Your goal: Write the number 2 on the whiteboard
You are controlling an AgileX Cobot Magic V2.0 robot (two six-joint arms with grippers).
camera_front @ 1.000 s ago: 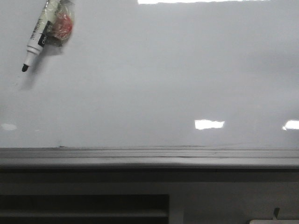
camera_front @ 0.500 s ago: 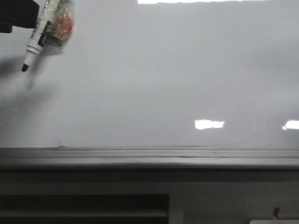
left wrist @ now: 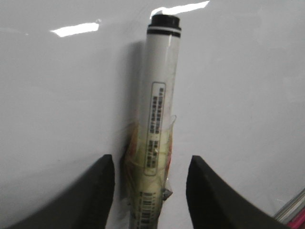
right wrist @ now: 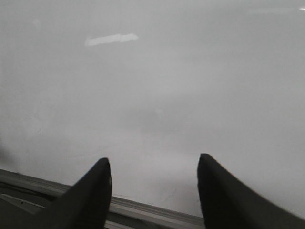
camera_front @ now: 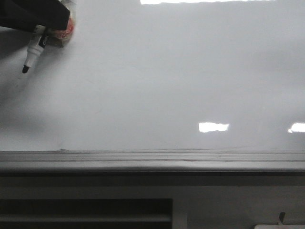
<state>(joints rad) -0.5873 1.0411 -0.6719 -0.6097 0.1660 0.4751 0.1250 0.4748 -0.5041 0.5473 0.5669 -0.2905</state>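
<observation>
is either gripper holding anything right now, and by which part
Nothing is held. The left gripper is open, its fingers either side of the white marker pen on the whiteboard, apart from it. The right gripper is open and empty.

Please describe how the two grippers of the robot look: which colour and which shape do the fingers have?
Both grippers look alike. The left gripper has two black, matte fingers that broaden toward the base and narrow to rounded tips. The right gripper has the same black, tapered fingers. No cables, markings or labels are visible on them. In the front view only a dark part of the left arm shows.
</observation>
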